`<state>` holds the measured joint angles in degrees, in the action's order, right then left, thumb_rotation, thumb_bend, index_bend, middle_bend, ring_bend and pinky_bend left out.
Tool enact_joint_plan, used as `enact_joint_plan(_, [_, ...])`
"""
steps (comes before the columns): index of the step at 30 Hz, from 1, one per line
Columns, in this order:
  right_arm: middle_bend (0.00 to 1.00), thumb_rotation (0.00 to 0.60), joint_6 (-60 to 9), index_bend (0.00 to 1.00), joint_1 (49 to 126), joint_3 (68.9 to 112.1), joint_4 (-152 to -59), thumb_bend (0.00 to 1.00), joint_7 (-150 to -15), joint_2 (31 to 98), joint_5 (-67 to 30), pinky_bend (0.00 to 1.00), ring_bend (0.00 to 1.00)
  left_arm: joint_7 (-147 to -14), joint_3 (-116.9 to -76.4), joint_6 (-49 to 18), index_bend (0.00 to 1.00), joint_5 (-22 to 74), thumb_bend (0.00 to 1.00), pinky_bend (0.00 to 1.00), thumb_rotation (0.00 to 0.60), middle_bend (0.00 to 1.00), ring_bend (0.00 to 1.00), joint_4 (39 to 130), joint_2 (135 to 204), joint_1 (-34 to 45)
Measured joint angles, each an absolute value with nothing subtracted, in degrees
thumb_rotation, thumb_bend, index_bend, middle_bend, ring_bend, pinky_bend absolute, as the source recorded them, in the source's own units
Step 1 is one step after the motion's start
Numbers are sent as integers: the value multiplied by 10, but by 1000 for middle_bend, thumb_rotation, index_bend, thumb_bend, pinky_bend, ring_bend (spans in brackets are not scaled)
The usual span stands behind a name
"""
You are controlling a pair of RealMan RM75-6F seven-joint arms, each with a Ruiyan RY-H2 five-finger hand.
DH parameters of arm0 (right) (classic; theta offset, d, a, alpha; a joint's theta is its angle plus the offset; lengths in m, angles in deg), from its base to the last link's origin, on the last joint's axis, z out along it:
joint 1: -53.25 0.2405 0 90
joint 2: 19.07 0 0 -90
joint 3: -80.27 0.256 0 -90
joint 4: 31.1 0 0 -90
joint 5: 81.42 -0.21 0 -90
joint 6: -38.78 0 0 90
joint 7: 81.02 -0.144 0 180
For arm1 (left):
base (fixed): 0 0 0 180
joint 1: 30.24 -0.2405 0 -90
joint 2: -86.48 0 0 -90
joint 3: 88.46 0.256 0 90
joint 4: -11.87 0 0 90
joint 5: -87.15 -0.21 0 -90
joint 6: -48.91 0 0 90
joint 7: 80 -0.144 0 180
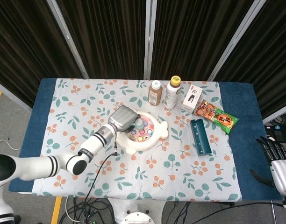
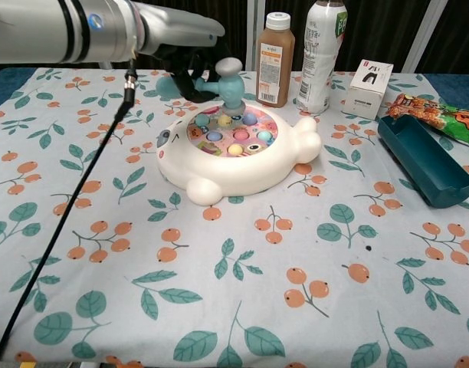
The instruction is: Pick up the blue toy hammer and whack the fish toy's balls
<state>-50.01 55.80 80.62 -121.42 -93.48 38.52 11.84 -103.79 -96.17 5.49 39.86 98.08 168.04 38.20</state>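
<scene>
We see the table (image 1: 63, 107) under its cherry-print cloth, fish toy (image 1: 145, 135) central; behind it two bottles (image 1: 164, 93), a small box (image 1: 191, 98); right, snack packet (image 1: 217, 116), teal tray (image 1: 201, 136).

Two bottles (image 2: 277, 47), a white box (image 2: 370, 87), a snack packet (image 2: 437, 111) and a teal tray (image 2: 424, 159) are placed on the floral tablecloth (image 2: 219, 291).
</scene>
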Motion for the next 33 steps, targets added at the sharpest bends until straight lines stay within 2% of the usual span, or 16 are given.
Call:
enact_joint_plan(8, [63,600,-492,0,566,807,-1216,136,-932,385,124,0,0,-967,-940,13,598,354,616,605,600,627,524,991,1647,300])
enact_joint_plan(16, [63,600,-484,0,570,807,-1223,136,-926,384,122,0,0,-891,-909,-16,582,269,615,557,600,602,506,926,1670,227])
enact_joint_plan(22, [63,600,-485,0,569,807,-1227,136,-921,384,119,0,0,-844,-900,-2,565,225,614,491,600,582,483,865,1703,209])
enact_joint_plan(26, [63,600,-486,0,566,807,-1228,136,-919,384,115,0,0,-822,-896,16,505,204,611,456,597,535,437,838,1716,201])
enact_joint_plan(31, [63,600,-484,0,567,807,-1232,136,-915,384,115,0,0,-807,-893,27,470,180,547,431,592,478,387,820,1726,193])
enact_joint_plan(33, [63,600,-484,0,568,807,-1234,136,-913,383,115,0,0,-802,-894,27,444,172,493,427,591,458,370,816,1728,190])
